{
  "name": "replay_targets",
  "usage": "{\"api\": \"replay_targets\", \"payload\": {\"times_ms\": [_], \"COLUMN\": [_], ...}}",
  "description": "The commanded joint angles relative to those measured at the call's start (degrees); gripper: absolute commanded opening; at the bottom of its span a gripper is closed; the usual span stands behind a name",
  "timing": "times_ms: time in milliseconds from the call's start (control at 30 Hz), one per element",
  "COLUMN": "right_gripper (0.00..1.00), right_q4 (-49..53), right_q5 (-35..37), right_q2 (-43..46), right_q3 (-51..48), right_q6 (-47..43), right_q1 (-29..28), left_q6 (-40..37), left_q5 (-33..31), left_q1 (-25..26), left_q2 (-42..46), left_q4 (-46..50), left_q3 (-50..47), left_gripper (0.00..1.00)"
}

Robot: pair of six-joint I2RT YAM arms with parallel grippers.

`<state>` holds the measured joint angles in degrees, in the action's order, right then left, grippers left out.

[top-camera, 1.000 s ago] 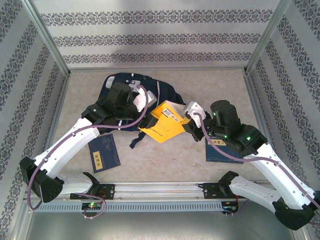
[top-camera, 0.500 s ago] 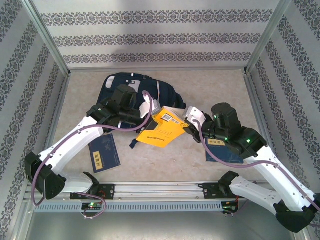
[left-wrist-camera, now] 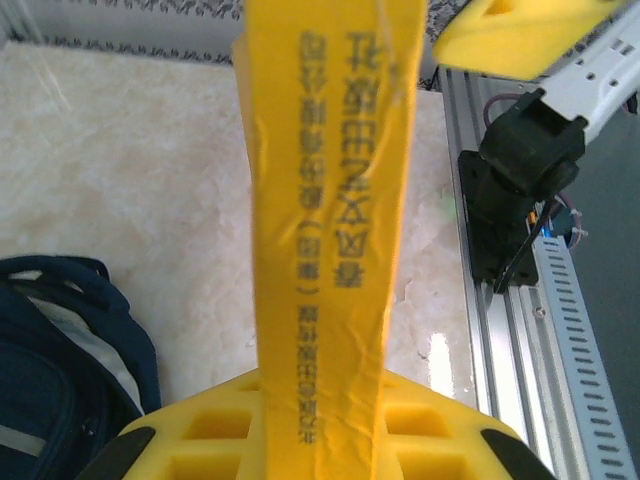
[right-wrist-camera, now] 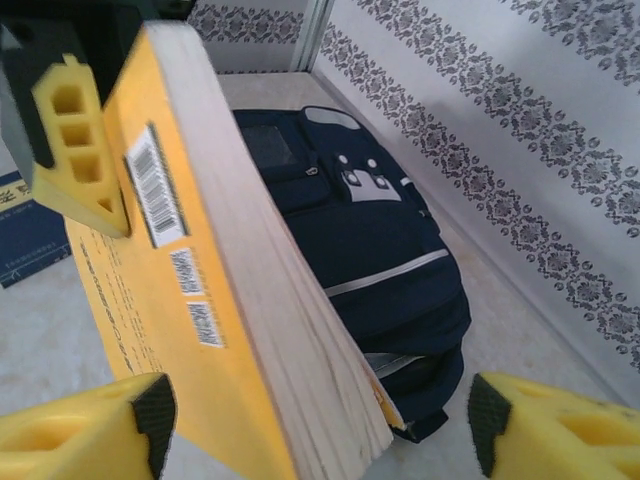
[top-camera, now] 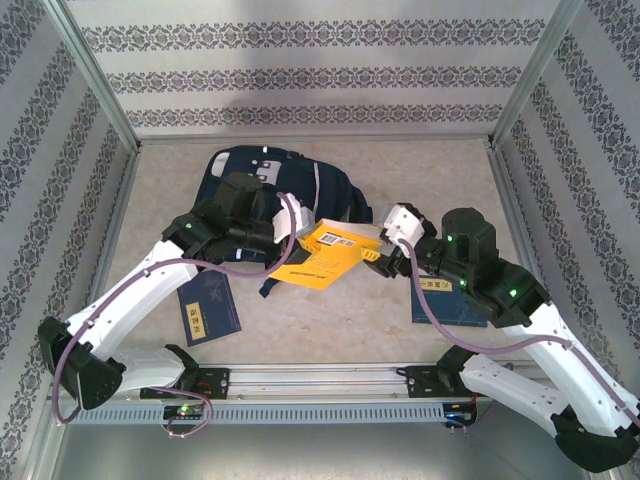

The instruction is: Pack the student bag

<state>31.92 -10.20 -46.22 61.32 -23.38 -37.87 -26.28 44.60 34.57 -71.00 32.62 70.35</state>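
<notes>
1 student bag (top-camera: 335,195), navy with white and grey stripes, lying flat at the far middle of the table (top-camera: 330,320), pocketed front upward. Long axis: slantwise, from far left to nearer right. The right-hand end, where the right wrist view shows a pale edge inside a gap, is judged to be the mouth, though this is not certain. 1 yellow book (top-camera: 325,258), held tilted above the table, its far corner just beside that end of the student bag. 1 left gripper (top-camera: 300,233), closed on the yellow book near the spine, with 1 finger (right-wrist-camera: 80,140) pressed flat on the cover. 1 right gripper (top-camera: 378,258), jaws spread wide to either side of the yellow book's opposite corner, neither pad touching it so far as can be told. 1 left blue book (top-camera: 208,310) and 1 right blue book (top-camera: 452,300), both flat on the table and apart from the student bag. Step in hand, as judged: loading the yellow book, the left arm bearing it alone. Next move calls for closing the right gripper on the yellow book again, then opening the left gripper to shift its grip.
</notes>
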Motion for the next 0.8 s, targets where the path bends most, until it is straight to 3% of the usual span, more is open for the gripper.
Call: {"api": "replay_targets", "payload": {"times_ms": [0,200,367,767], "right_gripper": [0.85,0.86,0.81,0.44], "right_q4": [1.9,3.4,6.2,8.2], "right_q5": [-2.0,-2.9,-5.6,-7.4], "right_q2": [-1.3,-4.0,-8.0,-16.8], "right_q3": [2.6,4.4,7.1,10.5], "right_q6": [-3.6,-8.8,-9.7,-6.7], "right_q1": [-1.5,-3.7,-4.7,-7.5], "left_q6": [-8.5,-13.6,-15.4,-16.7], "left_q5": [4.3,5.2,4.5,0.4], "left_q1": [1.0,2.3,3.0,4.3], "left_q2": [2.7,3.2,2.9,1.0], "left_q4": [1.0,4.7,6.3,7.5], "left_q3": [0.4,1.0,1.5,3.1], "left_gripper": [0.0,0.0,0.0,0.0]}}
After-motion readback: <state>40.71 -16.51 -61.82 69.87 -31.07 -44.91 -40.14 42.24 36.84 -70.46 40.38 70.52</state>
